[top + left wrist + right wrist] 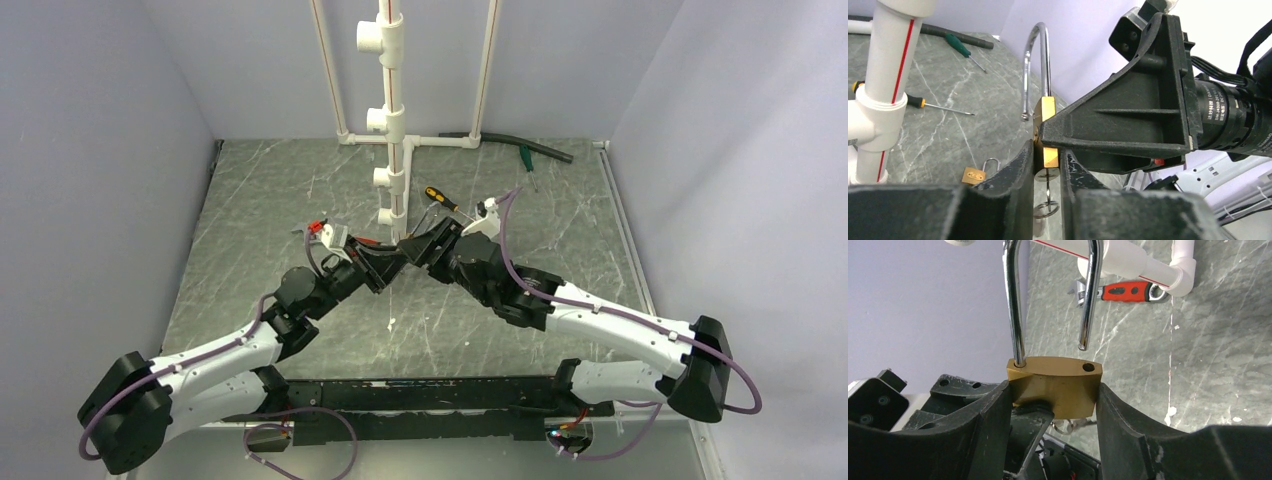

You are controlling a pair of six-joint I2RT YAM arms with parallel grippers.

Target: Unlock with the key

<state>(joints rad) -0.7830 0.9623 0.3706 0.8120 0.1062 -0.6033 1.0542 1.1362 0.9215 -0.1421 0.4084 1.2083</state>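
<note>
key [1047,175]: small, silver, seated in the underside of the padlock [1055,385], long axis running up into the brass body, ring [1047,209] dangling below, all held above the surface [280,200]
left pincer [1048,162]: clenched on the padlock's faces, nearer arm
right pincer [1054,390]: clamped across the padlock's sides
shackle [1015,305]: free leg clear of its hole, so judged unlocked

White print runs along the black motor housing [1220,117] on the right arm, at the right of the left wrist view. It seems to read "DM-J4310-2EC"; the smaller lines beside it are illegible.
</note>
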